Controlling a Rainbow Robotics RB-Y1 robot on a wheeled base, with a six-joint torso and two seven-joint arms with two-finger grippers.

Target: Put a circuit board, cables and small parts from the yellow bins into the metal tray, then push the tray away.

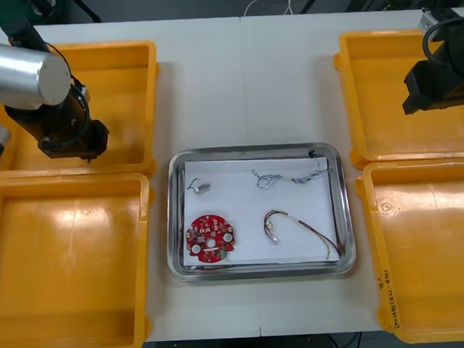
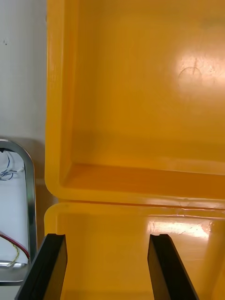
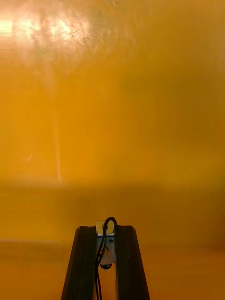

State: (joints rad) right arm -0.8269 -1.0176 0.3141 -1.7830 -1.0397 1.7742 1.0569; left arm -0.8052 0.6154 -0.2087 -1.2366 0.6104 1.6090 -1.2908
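My left gripper (image 1: 80, 143) hangs over the far left yellow bin (image 1: 127, 59). In the left wrist view that gripper (image 3: 105, 255) is shut on a small metal part with a black cable (image 3: 104, 234), just above the bin's orange floor. My right gripper (image 2: 108, 265) is open with nothing between its fingers, over the wall between the two right bins; in the front view it (image 1: 432, 88) is above the far right bin (image 1: 366, 68). The metal tray (image 1: 176, 223) holds a red circuit board (image 1: 210, 238), a small metal part (image 1: 199, 188), a blue and white cable (image 1: 290, 175) and a red and yellow cable (image 1: 300, 226).
The near left bin (image 1: 66, 258) and near right bin (image 1: 427, 242) flank the tray. The tray's rim (image 2: 30, 187) shows beside the right bins in the right wrist view. Bare table lies beyond the tray's far edge.
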